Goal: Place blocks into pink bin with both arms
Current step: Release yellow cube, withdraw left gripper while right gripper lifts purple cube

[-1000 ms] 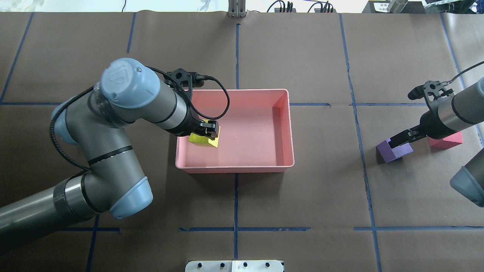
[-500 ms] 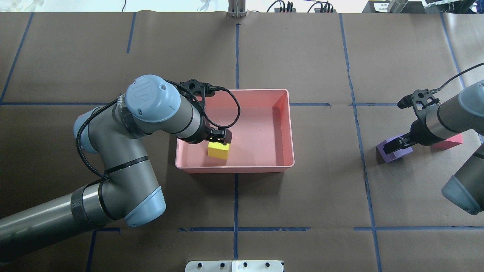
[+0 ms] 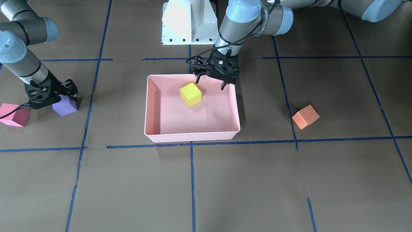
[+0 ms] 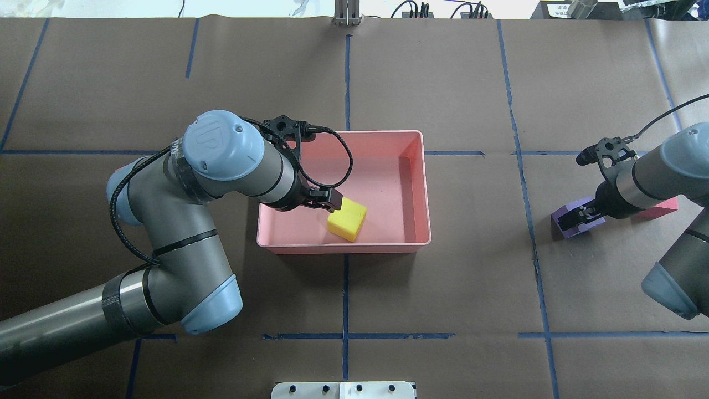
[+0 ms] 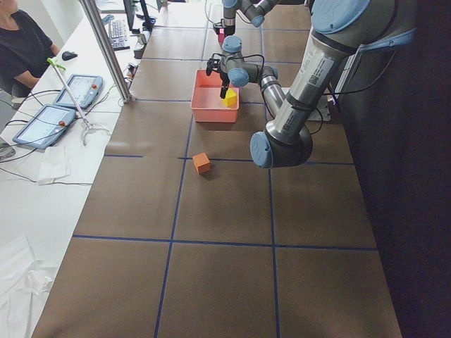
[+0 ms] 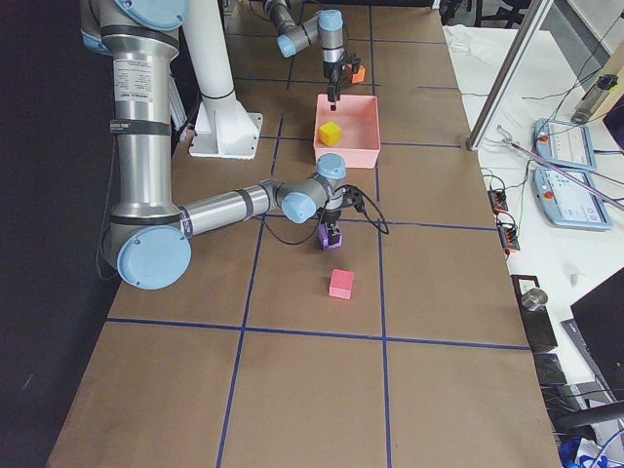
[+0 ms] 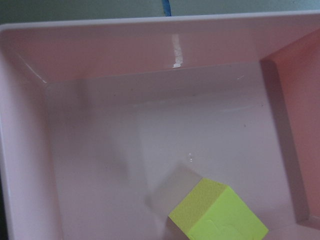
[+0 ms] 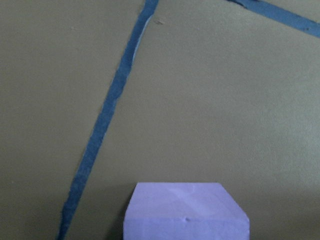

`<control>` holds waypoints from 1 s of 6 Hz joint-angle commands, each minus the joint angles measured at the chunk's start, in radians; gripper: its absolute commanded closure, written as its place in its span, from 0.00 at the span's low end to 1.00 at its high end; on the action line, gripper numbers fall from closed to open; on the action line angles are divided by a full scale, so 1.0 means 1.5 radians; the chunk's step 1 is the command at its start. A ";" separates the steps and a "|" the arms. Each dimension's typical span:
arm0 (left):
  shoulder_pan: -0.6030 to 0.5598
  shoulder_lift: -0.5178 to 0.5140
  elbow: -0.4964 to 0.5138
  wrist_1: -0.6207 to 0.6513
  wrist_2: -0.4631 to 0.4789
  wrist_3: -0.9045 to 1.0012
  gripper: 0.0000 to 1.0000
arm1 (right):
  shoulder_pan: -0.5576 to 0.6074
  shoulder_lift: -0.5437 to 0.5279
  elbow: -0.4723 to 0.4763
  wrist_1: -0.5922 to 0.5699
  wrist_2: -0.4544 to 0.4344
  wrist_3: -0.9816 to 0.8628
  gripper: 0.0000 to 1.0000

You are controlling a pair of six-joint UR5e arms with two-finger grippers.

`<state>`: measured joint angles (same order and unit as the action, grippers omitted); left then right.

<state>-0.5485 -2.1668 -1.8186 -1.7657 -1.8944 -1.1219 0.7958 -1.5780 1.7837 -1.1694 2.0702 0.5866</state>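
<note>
The yellow-green block (image 3: pixel 190 94) lies loose in the pink bin (image 3: pixel 193 137), turned at an angle near the wall on the robot's side; it also shows in the overhead view (image 4: pixel 347 220) and the left wrist view (image 7: pixel 217 212). My left gripper (image 3: pixel 210 83) is open and empty above the bin. My right gripper (image 4: pixel 576 215) is down over the purple block (image 4: pixel 556 223), jaws open on either side of it. The pink-red block (image 4: pixel 659 206) lies just beyond it. The orange block (image 3: pixel 305 116) lies on the table to my left of the bin; the left arm hides it in the overhead view.
The white pedestal (image 3: pixel 188 22) stands behind the bin on the robot's side. Blue tape lines cross the brown table cover. In the exterior left view an operator (image 5: pixel 25 42), tablets (image 5: pixel 56 105) and a metal post (image 5: pixel 106 49) are beyond the table's far edge.
My left gripper carried the yellow-green block further into the bin and let it go; the block dropped and slid right. My right gripper lowered onto the purple block.
</note>
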 commanded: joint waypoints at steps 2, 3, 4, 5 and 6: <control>-0.057 0.167 -0.094 -0.003 0.000 0.165 0.00 | 0.044 0.028 0.159 -0.127 0.052 0.003 1.00; -0.087 0.238 -0.108 -0.009 -0.004 0.272 0.00 | 0.048 0.151 0.196 -0.267 0.073 0.083 1.00; -0.134 0.267 -0.104 -0.009 -0.008 0.381 0.00 | 0.009 0.246 0.192 -0.331 0.065 0.194 1.00; -0.175 0.272 -0.090 -0.008 -0.009 0.491 0.00 | -0.040 0.298 0.179 -0.333 0.044 0.279 1.00; -0.218 0.271 -0.066 -0.007 -0.032 0.570 0.00 | -0.112 0.368 0.120 -0.326 -0.040 0.380 0.99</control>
<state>-0.8137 -1.7662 -1.9459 -1.7776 -1.9186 -0.3947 0.7211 -1.1265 2.0278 -1.6551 2.1027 1.0129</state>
